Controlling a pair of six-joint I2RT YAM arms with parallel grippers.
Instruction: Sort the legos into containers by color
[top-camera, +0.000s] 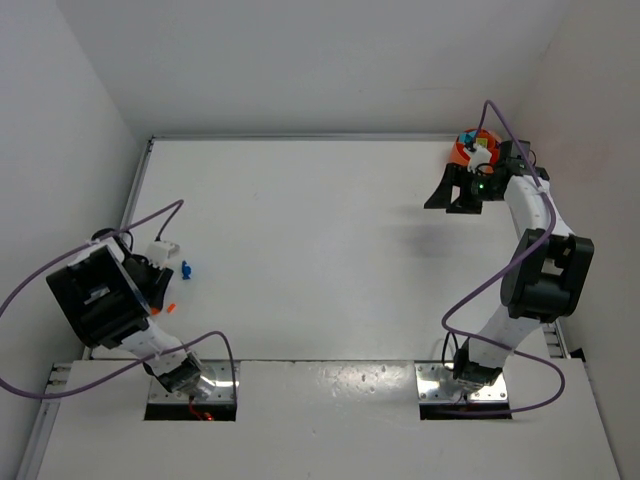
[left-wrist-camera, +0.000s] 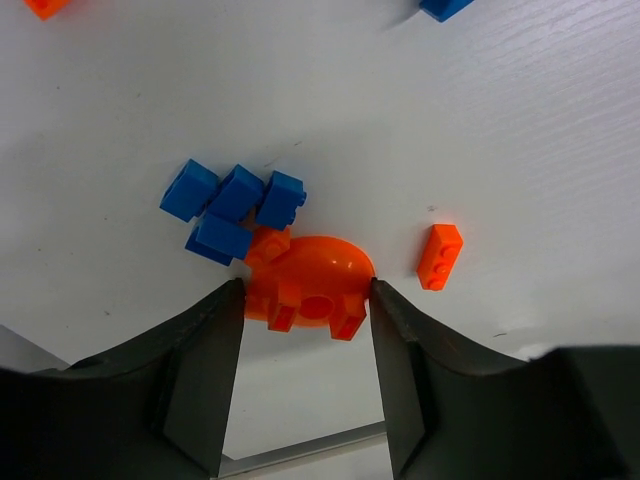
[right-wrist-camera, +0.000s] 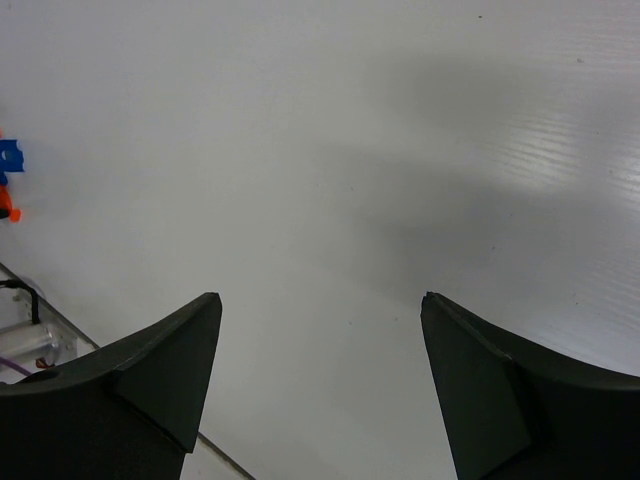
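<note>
In the left wrist view my left gripper (left-wrist-camera: 306, 284) has both fingertips touching the sides of a rounded orange lego (left-wrist-camera: 305, 285) with small tabs, which rests on the white table. A cluster of blue legos (left-wrist-camera: 235, 205) touches its far side. A small orange brick (left-wrist-camera: 440, 256) lies just to the right. From above, only a separate blue lego shows beside the left arm (top-camera: 105, 295). My right gripper (top-camera: 455, 200) hangs open over bare table (right-wrist-camera: 320, 150), just in front of the orange container (top-camera: 474, 148), which holds cyan and yellow bricks.
Another orange brick (left-wrist-camera: 45, 5) and a blue one (left-wrist-camera: 445, 8) lie at the far edge of the left wrist view. Tiny blue (right-wrist-camera: 10, 155) and orange (right-wrist-camera: 8, 205) legos show far off at the right wrist view's left edge. White walls enclose the table.
</note>
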